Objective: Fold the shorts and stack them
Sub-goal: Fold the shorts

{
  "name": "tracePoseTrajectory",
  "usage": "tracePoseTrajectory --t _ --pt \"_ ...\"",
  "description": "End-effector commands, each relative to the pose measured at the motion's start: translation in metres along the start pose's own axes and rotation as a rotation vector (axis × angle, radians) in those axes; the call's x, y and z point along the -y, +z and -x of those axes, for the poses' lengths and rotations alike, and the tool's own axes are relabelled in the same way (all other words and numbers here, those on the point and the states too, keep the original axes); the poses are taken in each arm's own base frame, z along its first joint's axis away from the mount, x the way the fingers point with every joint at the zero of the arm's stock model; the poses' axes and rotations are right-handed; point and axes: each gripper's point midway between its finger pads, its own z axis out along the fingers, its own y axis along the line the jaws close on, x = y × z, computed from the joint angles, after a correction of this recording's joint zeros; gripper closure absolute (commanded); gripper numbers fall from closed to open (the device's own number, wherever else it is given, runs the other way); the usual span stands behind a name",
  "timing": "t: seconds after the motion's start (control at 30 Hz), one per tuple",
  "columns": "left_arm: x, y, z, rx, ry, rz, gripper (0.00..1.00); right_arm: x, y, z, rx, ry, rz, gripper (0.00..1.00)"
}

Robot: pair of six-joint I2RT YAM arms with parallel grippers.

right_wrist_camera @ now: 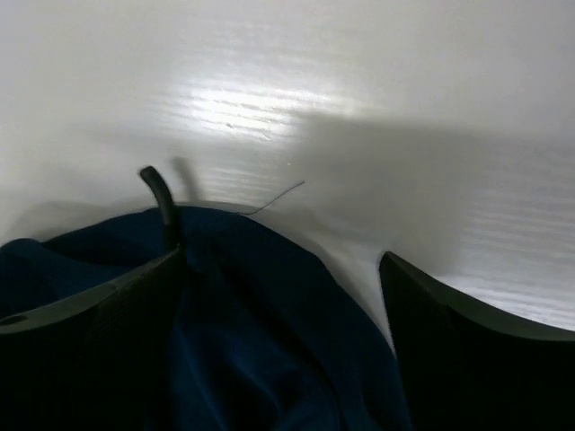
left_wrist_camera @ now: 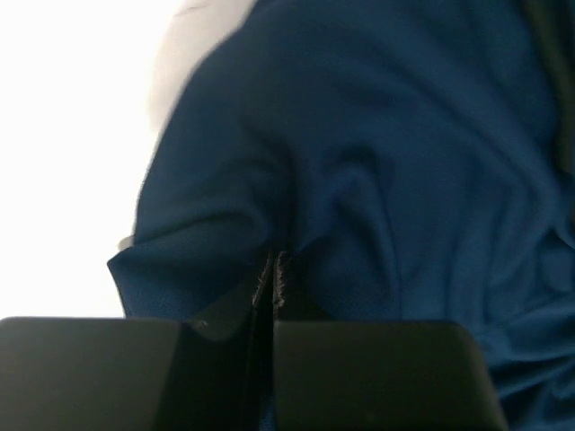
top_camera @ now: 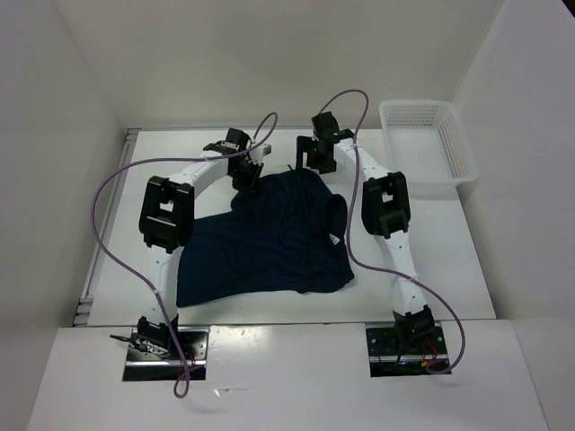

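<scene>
We see the shorts (top_camera: 269,247) rumpled across the middle of the worktop (top_camera: 431,269), our left claw (top_camera: 247,178) clamped on a fold at their far edge, our right claw (top_camera: 311,162) spread apart over the far hem, a white basket (top_camera: 429,153) beyond to the right.

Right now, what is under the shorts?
The shorts lie on the white table, whose top shows around them. The left gripper is shut on a fold at their far edge. Whatever lies beneath the fabric is covered and cannot be seen.
</scene>
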Motion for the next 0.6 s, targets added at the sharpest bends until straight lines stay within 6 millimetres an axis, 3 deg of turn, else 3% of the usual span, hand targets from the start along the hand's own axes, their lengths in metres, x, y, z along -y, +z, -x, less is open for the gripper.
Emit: tracePoseTrajectory --t 0.0,0.07,0.1,0.13,0.17,0.23,0.27,0.37,0.47,0.5,0.53,0.57 --pt "0.026 -0.036 0.024 0.081 0.046 -0.045 0.97 -0.022 0.004 -0.009 -0.032 -0.037 0.088 0.11" --pt "0.024 -0.043 0.028 0.097 0.051 -0.023 0.97 -0.026 0.005 -0.015 -0.053 -0.036 0.120 0.27" --pt "0.024 -0.053 0.039 0.128 0.061 -0.005 0.97 -0.029 0.006 -0.022 -0.078 -0.034 0.143 0.47" --pt "0.024 -0.057 0.047 0.148 0.068 0.005 0.97 -0.030 0.002 -0.023 -0.081 -0.043 0.154 0.56" --pt "0.023 -0.063 0.050 0.157 0.069 0.020 0.97 -0.026 0.001 -0.029 -0.103 -0.032 0.163 0.75" --pt "0.021 -0.068 0.059 0.178 0.075 0.039 0.97 -0.027 -0.011 -0.019 -0.072 -0.029 0.181 0.93" --pt "0.020 -0.073 0.065 0.190 0.078 0.053 0.97 -0.025 -0.014 -0.023 -0.083 -0.027 0.177 1.00" --pt "0.013 -0.090 0.079 0.215 0.079 0.118 0.98 -0.034 -0.046 -0.009 -0.035 -0.031 0.225 1.00" --pt "0.029 -0.124 0.088 0.263 0.100 0.116 0.98 -0.050 -0.088 -0.002 0.017 -0.049 0.302 1.00" --pt "0.030 -0.116 0.064 0.208 0.092 0.125 0.97 -0.052 -0.087 -0.028 -0.023 -0.059 0.293 1.00" --pt "0.038 -0.130 0.057 0.224 0.105 0.135 0.97 -0.059 -0.095 -0.031 0.002 -0.076 0.299 1.00" --pt "0.047 -0.124 0.041 0.195 0.119 0.133 0.96 -0.069 -0.118 -0.029 0.043 -0.098 0.311 1.00"
